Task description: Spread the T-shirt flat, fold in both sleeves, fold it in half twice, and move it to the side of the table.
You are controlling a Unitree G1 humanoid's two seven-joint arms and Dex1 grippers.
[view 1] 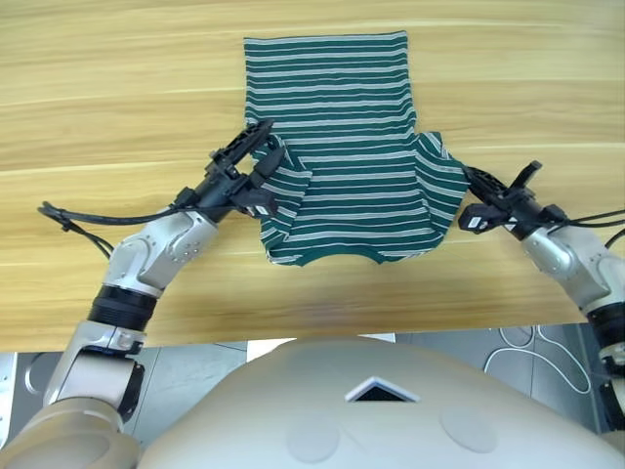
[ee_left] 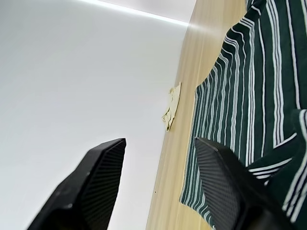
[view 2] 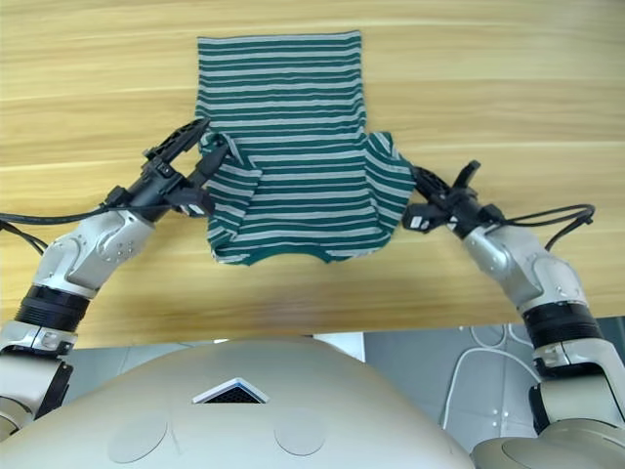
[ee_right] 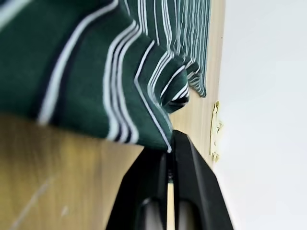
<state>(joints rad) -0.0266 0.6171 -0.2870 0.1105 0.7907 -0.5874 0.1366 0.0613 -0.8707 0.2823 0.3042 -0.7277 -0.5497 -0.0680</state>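
A green T-shirt (view 1: 342, 127) with white stripes lies on the wooden table (view 1: 117, 88), hem far, collar (view 1: 337, 256) near me. The left sleeve is folded in onto the body; the right sleeve sticks out to the side. My left gripper (view 1: 269, 142) is at the left sleeve (view 1: 283, 186) and stands open (ee_left: 160, 141), with nothing between its fingers (ee_left: 96, 182); the striped cloth (ee_left: 249, 96) lies just beside one finger. My right gripper (view 1: 471, 186) is at the right sleeve (view 1: 439, 181). In the right wrist view its tips (ee_right: 170, 143) are shut on the sleeve's edge (ee_right: 134, 96), which hangs raised above the table.
A small cream scrap (ee_left: 170, 108) lies at the table's far edge, beyond the shirt. Bare wood stretches to both sides of the shirt. The table's near edge (view 1: 293, 332) runs just in front of me. Black cables (view 1: 68, 220) trail from both wrists.
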